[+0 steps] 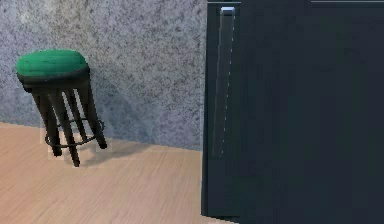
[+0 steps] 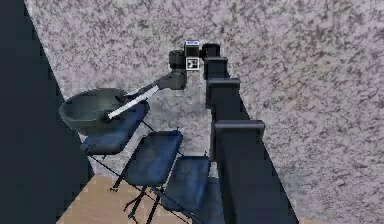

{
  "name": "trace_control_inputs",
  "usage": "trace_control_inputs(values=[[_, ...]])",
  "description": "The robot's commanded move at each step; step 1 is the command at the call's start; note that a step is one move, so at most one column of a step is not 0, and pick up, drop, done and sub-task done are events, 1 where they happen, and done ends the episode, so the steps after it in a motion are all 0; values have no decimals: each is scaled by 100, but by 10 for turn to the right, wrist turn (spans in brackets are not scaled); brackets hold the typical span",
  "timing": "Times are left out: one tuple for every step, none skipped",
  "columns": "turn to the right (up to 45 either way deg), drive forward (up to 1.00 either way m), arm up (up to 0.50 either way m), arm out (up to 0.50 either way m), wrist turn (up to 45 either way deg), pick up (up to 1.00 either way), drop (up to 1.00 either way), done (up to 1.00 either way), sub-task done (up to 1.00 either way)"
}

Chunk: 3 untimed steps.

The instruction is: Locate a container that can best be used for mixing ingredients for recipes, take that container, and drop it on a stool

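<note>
A dark grey bowl [image 2: 84,110] hangs at the far end of my gripper [image 2: 116,108], clear of the seats below it, so the gripper holds the bowl. The thin fingers [image 2: 138,98] reach left and down from the gripper's dark body into the bowl's rim. The arm [image 2: 236,150] rises from the bottom edge of the arm side view. A stool [image 1: 55,68] with a round green seat and dark legs stands on the wooden floor against the speckled grey wall, at the forward view's left.
A tall dark cabinet [image 1: 295,110] with a long handle takes up the forward view's right half. Under the bowl stand four blue folding chairs [image 2: 155,158] in a row. A dark panel [image 2: 20,130] covers the arm side view's left.
</note>
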Motion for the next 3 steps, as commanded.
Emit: trace_control_inputs(values=[[0,0,0,0,450,0,0,0,0],[0,0,0,0,450,0,0,0,0],[0,0,-20,0,0,0,0,0,0]])
